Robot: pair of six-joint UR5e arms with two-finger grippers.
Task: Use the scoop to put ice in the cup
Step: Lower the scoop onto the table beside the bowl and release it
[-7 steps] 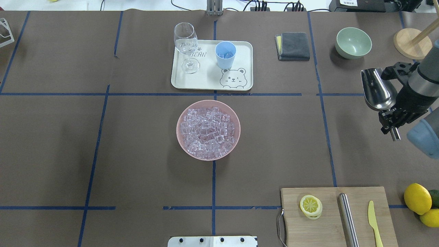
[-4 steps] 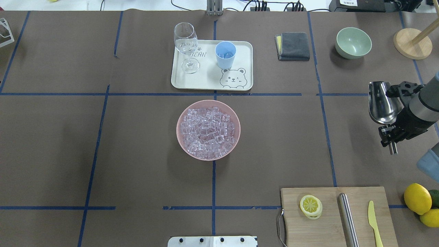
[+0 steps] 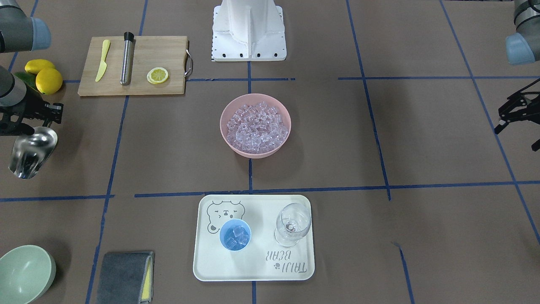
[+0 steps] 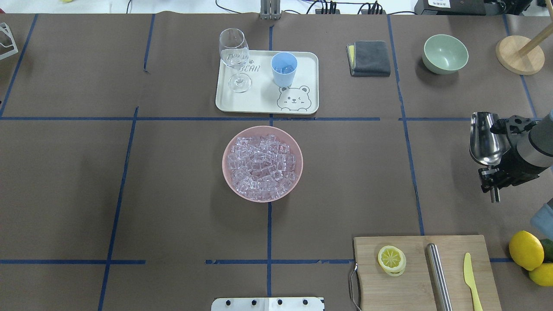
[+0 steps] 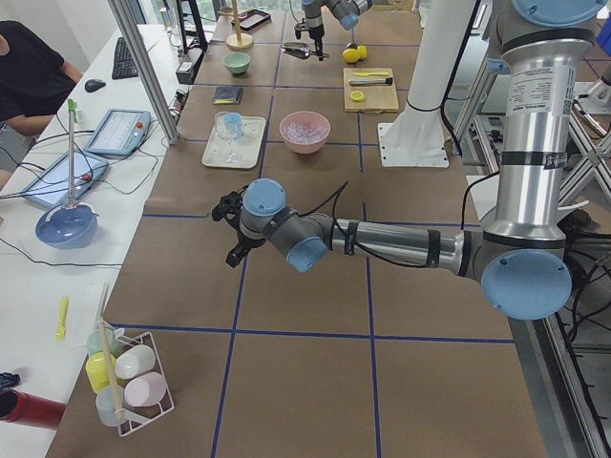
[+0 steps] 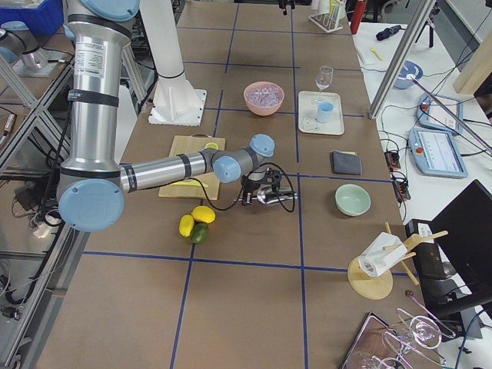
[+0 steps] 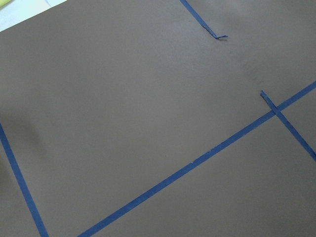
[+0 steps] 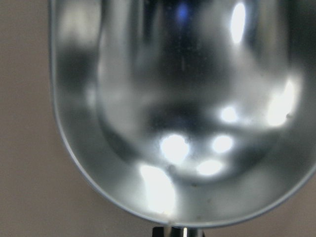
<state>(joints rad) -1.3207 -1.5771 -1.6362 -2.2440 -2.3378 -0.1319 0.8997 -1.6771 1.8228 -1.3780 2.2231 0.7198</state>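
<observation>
Right hand (image 4: 493, 175) gripped the scoop (image 4: 484, 138) by its handle, trough empty, over the counter (image 4: 173, 172) at its right side. Left hand (image 3: 517, 135) stood released. Cup (image 4: 284, 69) on tray (image 4: 263, 101) held several ice (image 3: 235, 236) cubes; pink bowl (image 4: 224, 164) at centre held many more.

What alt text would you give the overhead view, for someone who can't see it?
The right gripper holds an empty steel scoop at the far right. A pink bowl of ice sits in the centre; beyond it, a tray carries a blue cup with some ice and a wine glass.
</observation>
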